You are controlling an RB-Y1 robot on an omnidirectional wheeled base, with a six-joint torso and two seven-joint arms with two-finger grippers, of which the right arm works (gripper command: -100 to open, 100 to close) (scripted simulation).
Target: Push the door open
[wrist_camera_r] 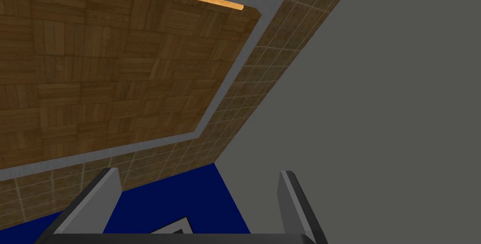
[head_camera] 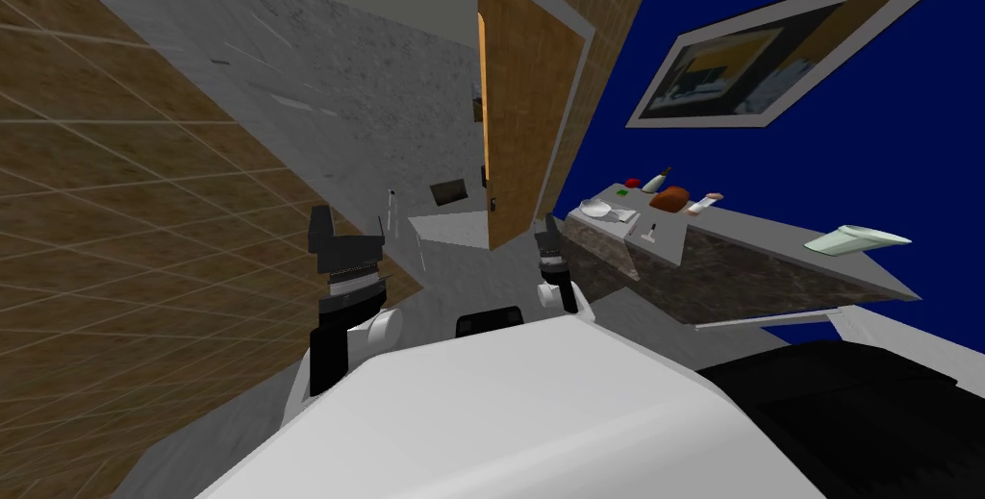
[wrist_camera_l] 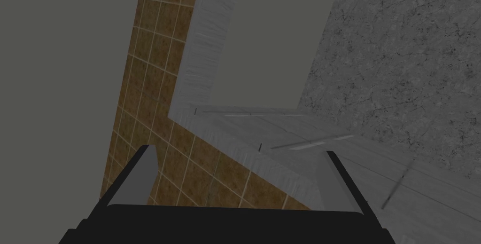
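**Door** (head_camera: 519, 109): wood-patterned leaf at the upper centre of the head view, ajar in a grey frame (head_camera: 569, 118), with a bright strip down its free edge. It is well ahead of both arms and untouched.

**Risk:** a push landing on the frame, or too close to the hinge side, would likely skid off instead of swinging the leaf. The counter (head_camera: 770, 248) at centre right sits near the right arm's path and could be clipped.

**Right gripper** (wrist_camera_r: 195, 199): blades spread wide, holding nothing, pointed at the door.

**Left gripper** (wrist_camera_l: 239, 175): likewise spread and empty.

**Floor** (head_camera: 366, 89): grey, marbled.

**Room:** brown tiled wall (head_camera: 115, 186) at left. Blue wall (head_camera: 866, 176) with a framed picture (head_camera: 770, 51) at upper right. Small wares on the counter.
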